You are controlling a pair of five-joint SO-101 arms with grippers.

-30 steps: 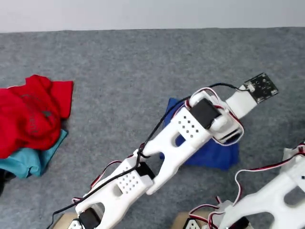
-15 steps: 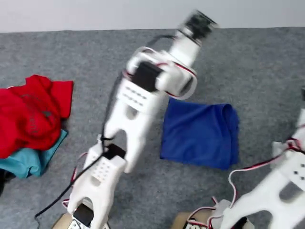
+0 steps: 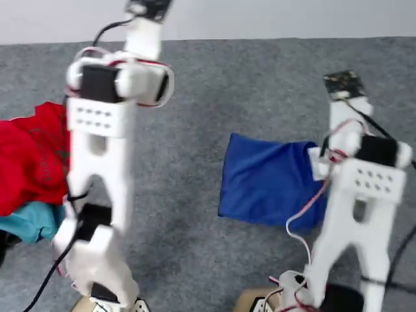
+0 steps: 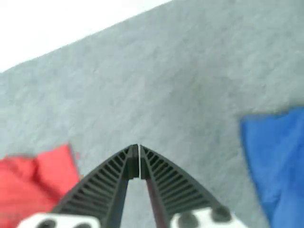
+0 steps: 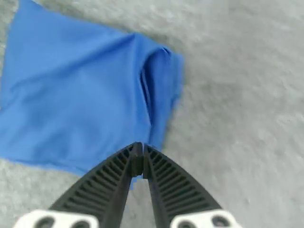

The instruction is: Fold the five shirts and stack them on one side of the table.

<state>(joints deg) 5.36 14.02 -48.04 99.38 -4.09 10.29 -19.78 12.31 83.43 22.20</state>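
A folded blue shirt [image 3: 270, 185] lies flat on the grey table right of centre, and appears again as the blue shirt [image 5: 80, 95] and at an edge [image 4: 280, 161]. A crumpled red shirt [image 3: 29, 153] lies on a teal shirt [image 3: 36, 220] at the left edge; the red shirt [image 4: 33, 183] also appears beside my left fingers. My left gripper [image 4: 138, 159] is shut and empty, held high between the two piles. My right gripper [image 5: 142, 159] is shut and empty above the blue shirt's right edge. The left arm [image 3: 104, 104] stands tall at the left, the right arm [image 3: 361, 169] at the blue shirt's right side.
Grey carpet-like cloth [image 3: 195, 97] covers the table, bare between the piles and toward the back. A white wall [image 3: 260, 16] runs along the far edge. A dark object [image 3: 5, 242] shows at the left edge below the teal shirt.
The left arm swung from over the blue shirt to the left and up, uncovering it. The right arm came in from the lower right to stand at the shirt's right edge.
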